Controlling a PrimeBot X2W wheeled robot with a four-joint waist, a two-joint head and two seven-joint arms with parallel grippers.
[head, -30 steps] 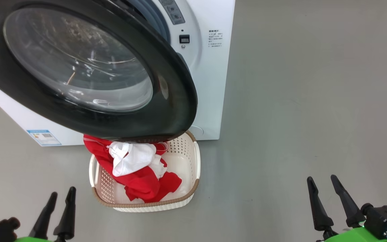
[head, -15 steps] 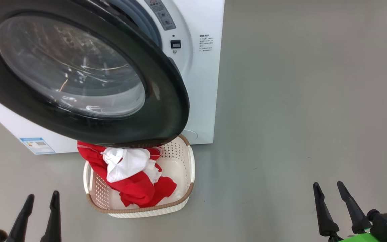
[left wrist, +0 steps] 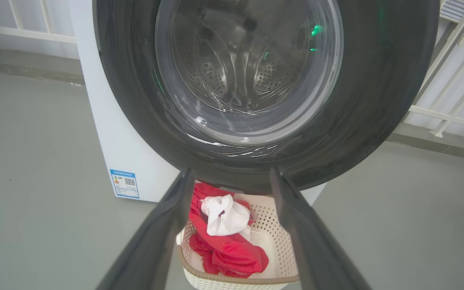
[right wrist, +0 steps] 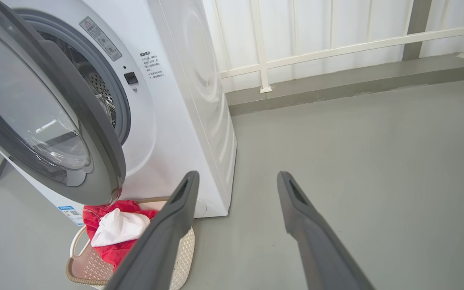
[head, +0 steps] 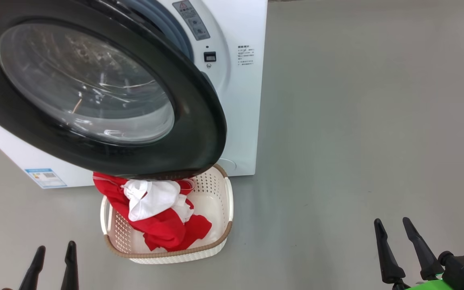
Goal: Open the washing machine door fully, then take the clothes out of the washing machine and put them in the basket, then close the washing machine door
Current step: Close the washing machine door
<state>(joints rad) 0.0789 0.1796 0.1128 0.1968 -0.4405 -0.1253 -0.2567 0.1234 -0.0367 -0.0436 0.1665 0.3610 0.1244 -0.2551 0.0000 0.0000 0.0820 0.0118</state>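
Clothes (head: pixel 163 229) in basket (head: pixel 212 189); left claw (head: pixel 55 245), right claw (head: pixel 391 220) spread, empty.

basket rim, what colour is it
The basket rim is brown with a woven look; the head view shows it best.

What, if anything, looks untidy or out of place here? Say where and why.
The soft red-and-white clothes spill over the far left rim of the cream perforated plastic basket, beneath the open round black-rimmed washing machine door, instead of lying wholly inside.
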